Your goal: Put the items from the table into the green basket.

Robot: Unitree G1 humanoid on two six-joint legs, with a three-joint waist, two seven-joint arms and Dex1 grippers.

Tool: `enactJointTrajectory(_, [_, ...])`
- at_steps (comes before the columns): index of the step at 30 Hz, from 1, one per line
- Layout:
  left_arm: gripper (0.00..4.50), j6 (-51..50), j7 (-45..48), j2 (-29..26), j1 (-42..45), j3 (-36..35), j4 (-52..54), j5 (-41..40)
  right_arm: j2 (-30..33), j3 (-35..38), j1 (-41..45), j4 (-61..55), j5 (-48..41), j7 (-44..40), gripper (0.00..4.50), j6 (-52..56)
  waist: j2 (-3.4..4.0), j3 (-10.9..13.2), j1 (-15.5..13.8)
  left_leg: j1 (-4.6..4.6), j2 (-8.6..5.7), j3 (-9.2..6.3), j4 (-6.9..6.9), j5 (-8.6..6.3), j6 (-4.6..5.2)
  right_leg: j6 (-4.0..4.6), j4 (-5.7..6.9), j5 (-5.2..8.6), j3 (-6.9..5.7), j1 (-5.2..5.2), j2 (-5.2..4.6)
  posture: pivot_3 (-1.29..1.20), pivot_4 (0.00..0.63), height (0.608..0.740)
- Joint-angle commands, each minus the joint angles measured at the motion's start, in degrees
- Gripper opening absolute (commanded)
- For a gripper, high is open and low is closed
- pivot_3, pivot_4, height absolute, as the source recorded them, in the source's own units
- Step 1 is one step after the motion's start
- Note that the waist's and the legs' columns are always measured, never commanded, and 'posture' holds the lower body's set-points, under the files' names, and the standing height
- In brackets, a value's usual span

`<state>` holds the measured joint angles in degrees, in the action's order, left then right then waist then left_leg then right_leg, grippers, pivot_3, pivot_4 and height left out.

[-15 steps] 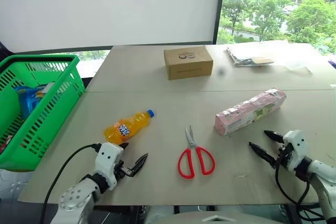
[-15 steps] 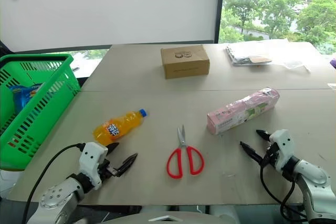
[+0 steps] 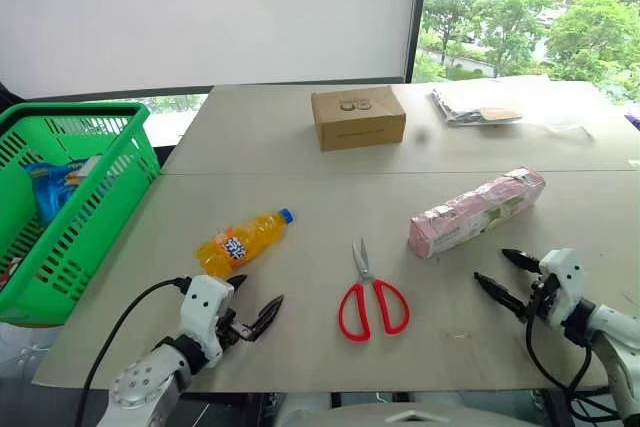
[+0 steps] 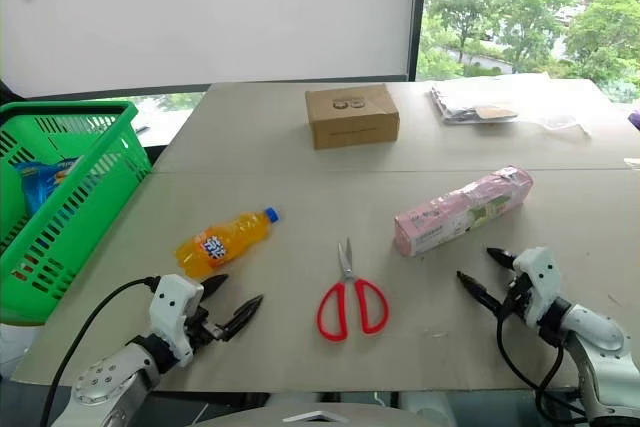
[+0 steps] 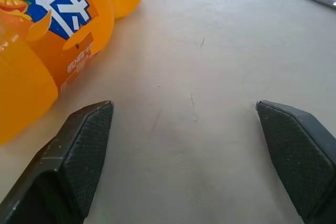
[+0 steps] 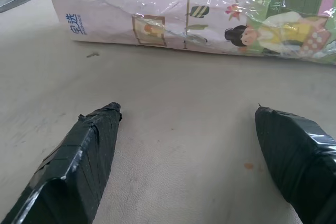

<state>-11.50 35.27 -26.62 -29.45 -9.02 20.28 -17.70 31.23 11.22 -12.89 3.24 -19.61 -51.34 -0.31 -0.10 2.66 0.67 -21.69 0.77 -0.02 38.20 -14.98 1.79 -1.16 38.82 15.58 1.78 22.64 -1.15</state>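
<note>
Here: glossy orange bottle (image 3: 243, 240), film-wrapped rectangular carton (image 3: 477, 212) lying on matte table (image 3: 300, 197); both grippers' textured fingers (image 5: 84, 153) spread, empty.

I have both arms low at the near edge of the tabletop (image 3: 300, 197), the left gripper (image 3: 252, 307) angled forward and inward toward the middle, its 2 black fingers (image 5: 79, 150) spread wide with nothing between them. The right gripper (image 3: 505, 277) sits on the opposite side, angled forward and inward too, its 2 fingers (image 6: 84, 150) equally wide apart and empty. A white wrist housing sits behind each gripper, with a black cable looping back from it, and both sets of fingertips are just above the tabletop surface.
</note>
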Motion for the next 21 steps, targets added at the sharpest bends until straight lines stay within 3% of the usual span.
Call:
enactJointTrajectory(1, [4.46, -0.5, 1.4, -0.6, -0.6, 0.4, 2.2, -1.1, 0.3, -1.4, -0.7, -2.7, -0.3, -1.8, 4.39, -0.6, -0.05, 0.1, 0.0, 0.00, 0.00, 0.00, 0.00, 0.00, 0.00, 0.00, 0.00, 0.00, 0.00, 0.01, -0.01, 0.00, 0.035, 0.724])
enactJointTrajectory(10, [4.46, 0.1, 1.4, -0.5, -1.4, -0.3, 3.0, -1.0, 2.5, -6.0, -1.4, -8.7, -1.1, -6.9, 4.39, 1.6, -0.15, 0.8, -0.1, -0.04, 0.06, -0.01, -0.01, -0.01, 0.00, 0.00, -0.02, 0.00, -0.02, 0.04, -0.03, 0.02, 0.045, 0.724])
enactJointTrajectory(13, [4.46, 1.9, 4.0, -3.0, -1.6, -0.8, 4.2, -0.4, 3.4, -10.0, -0.5, -14.5, -1.3, -8.4, 4.39, 4.1, -0.28, 1.2, -0.1, -0.05, 0.06, -0.01, -0.02, -0.01, 0.00, 0.00, -0.02, 0.00, -0.02, 0.04, -0.03, 0.02, 0.053, 0.724])
enactJointTrajectory(18, [4.46, -5.3, 11.3, -6.9, -2.0, -6.4, 10.8, -16.4, 2.1, -15.8, 3.4, -25.2, -2.2, -4.0, 4.39, 13.3, -0.45, 2.3, -0.2, -0.14, 0.23, -0.05, -0.03, -0.01, -0.01, 0.02, 0.00, 0.00, -0.17, 0.14, -0.03, 0.06, 0.083, 0.724])
enactJointTrajectory(21, [4.46, -5.7, 15.8, -10.2, -5.4, -9.7, 16.0, -19.5, 2.9, -19.3, 5.3, -28.8, 0.6, -1.9, 4.39, 17.2, -0.72, 3.4, -0.5, -0.21, 0.23, -0.09, -0.03, -0.02, -0.02, 0.02, -0.04, 0.00, -0.28, 0.19, -0.16, 0.10, 0.109, 0.724])
